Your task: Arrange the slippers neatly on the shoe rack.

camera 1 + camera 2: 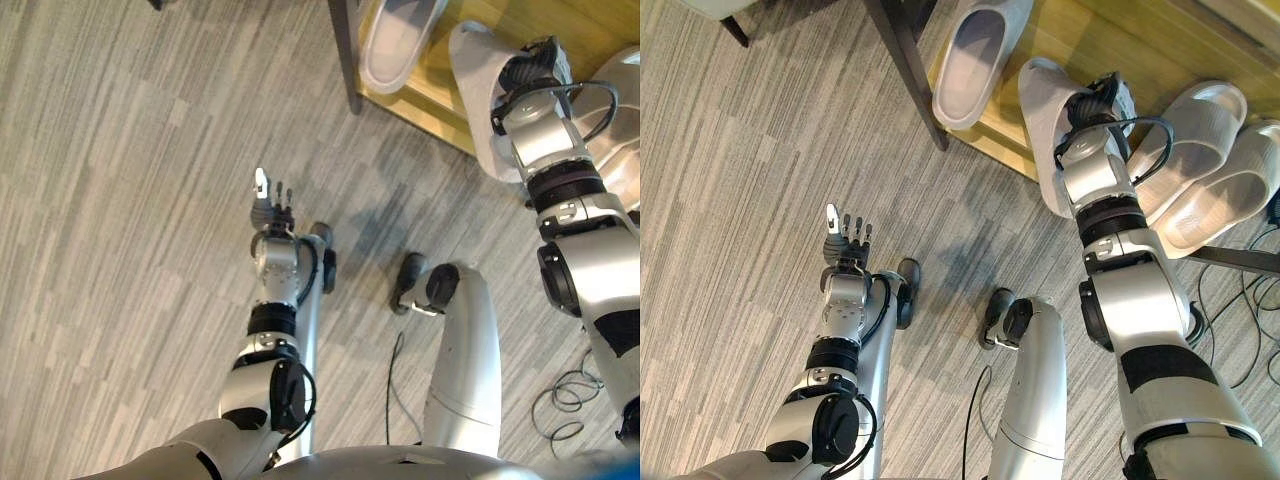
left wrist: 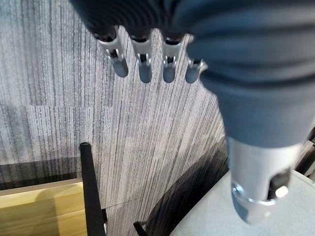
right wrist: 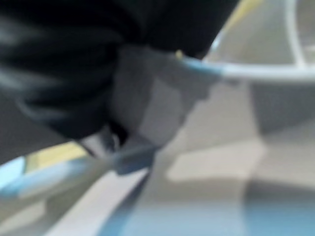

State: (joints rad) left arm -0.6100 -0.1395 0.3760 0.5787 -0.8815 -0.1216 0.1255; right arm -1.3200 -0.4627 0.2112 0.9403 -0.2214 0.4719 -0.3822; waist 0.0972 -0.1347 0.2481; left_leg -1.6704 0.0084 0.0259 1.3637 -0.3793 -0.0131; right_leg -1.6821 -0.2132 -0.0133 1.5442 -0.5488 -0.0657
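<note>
My right hand (image 1: 1098, 104) is shut on a white slipper (image 1: 1043, 140), holding it tilted over the front edge of the wooden shoe rack (image 1: 1095, 40). The same slipper (image 1: 472, 85) and hand (image 1: 535, 62) appear at the upper right of the left eye view. One white slipper (image 1: 975, 55) lies on the rack near its dark leg (image 1: 905, 70). Two more slippers (image 1: 1200, 125) (image 1: 1230, 200) lie side by side at the rack's right. My left hand (image 1: 845, 235) hangs open over the carpet, well left of the rack, its fingers (image 2: 142, 64) straight.
Grey striped carpet (image 1: 120, 200) covers the floor left of the rack. A dark furniture leg (image 1: 735, 30) stands at the far left corner. The rack's leg (image 2: 91, 187) and shelf edge (image 2: 34, 211) show past my left hand.
</note>
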